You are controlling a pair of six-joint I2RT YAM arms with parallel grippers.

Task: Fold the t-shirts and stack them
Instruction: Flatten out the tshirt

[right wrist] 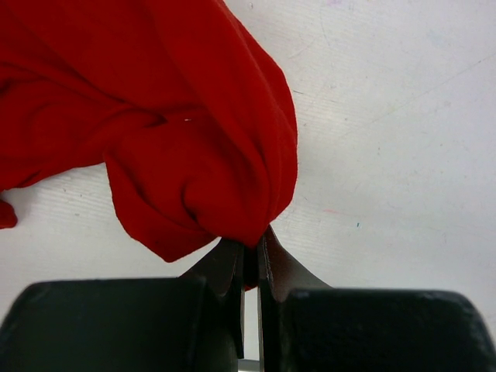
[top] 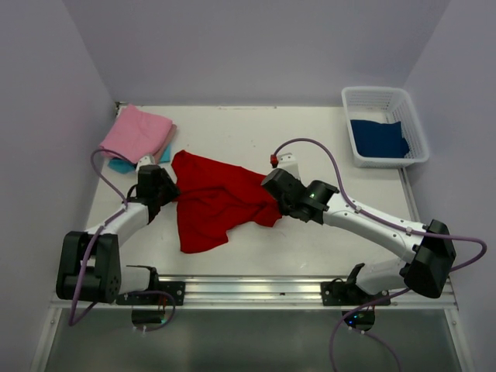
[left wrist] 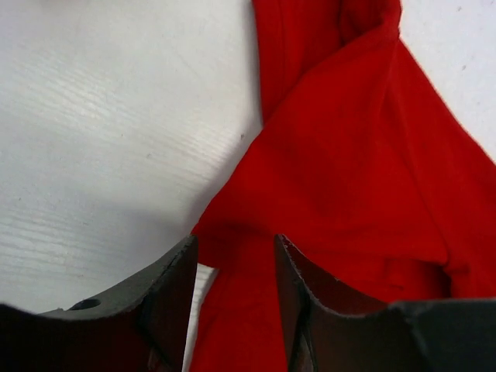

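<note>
White tabletop [top: 310,240], pale walls round it. Arm bases at near edge.

Mid-desk: bright red cloth t-shirt [top: 213,201], rumpled and unfolded, bunched toward its right side, with one flap trailing toward the near edge.
- Right gripper [right wrist: 249,244]: fingers pinched tight on a gathered wad at the shirt's right edge.
- Left gripper [left wrist: 234,256]: jaws apart over the shirt's left edge, red cloth showing between them; not clamped.

Far-left corner: folded pink t-shirt [top: 136,133] lying on top of a turquoise one [top: 120,164]. Stack begun, at least two done.

Far-right corner: white plastic mesh basket [top: 372,91] with a dark blue t-shirt [top: 377,138] inside, untouched.

Judgement: task is partway through. Red needs spreading, folding and stacking; blue is yet to come out.
</note>
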